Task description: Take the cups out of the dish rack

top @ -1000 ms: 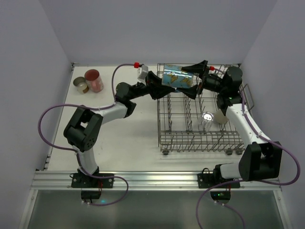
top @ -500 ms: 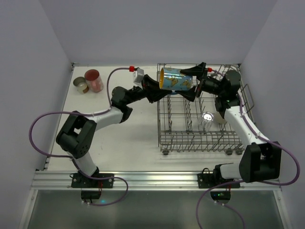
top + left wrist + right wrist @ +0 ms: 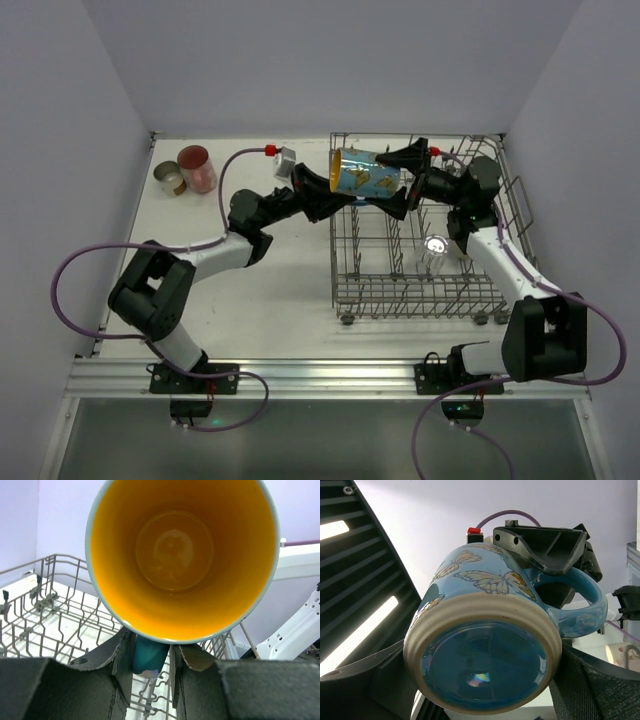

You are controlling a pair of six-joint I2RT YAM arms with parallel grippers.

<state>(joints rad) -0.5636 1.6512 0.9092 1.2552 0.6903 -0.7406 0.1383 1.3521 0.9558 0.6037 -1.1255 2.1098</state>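
The blue patterned mug (image 3: 362,175) hangs on its side above the back left corner of the grey wire dish rack (image 3: 420,290), its yellow mouth facing left. My left gripper (image 3: 328,190) is shut on the mug's handle (image 3: 149,652), which shows teal between its jaws below the open mouth (image 3: 182,555). My right gripper (image 3: 400,180) spans the mug's base (image 3: 485,650) from the other side, its fingers against the body. A clear glass tumbler (image 3: 435,250) stands upright inside the rack.
A pink patterned mug (image 3: 198,168) and a small tan cup (image 3: 170,178) stand at the table's back left corner. The rack's upright tines (image 3: 45,605) lie below the held mug. White walls close in on both sides and behind.
The blue mug has tipped so its yellow mouth shows, with both grippers moving slightly along with it. The left jaws have closed slightly on the handle.
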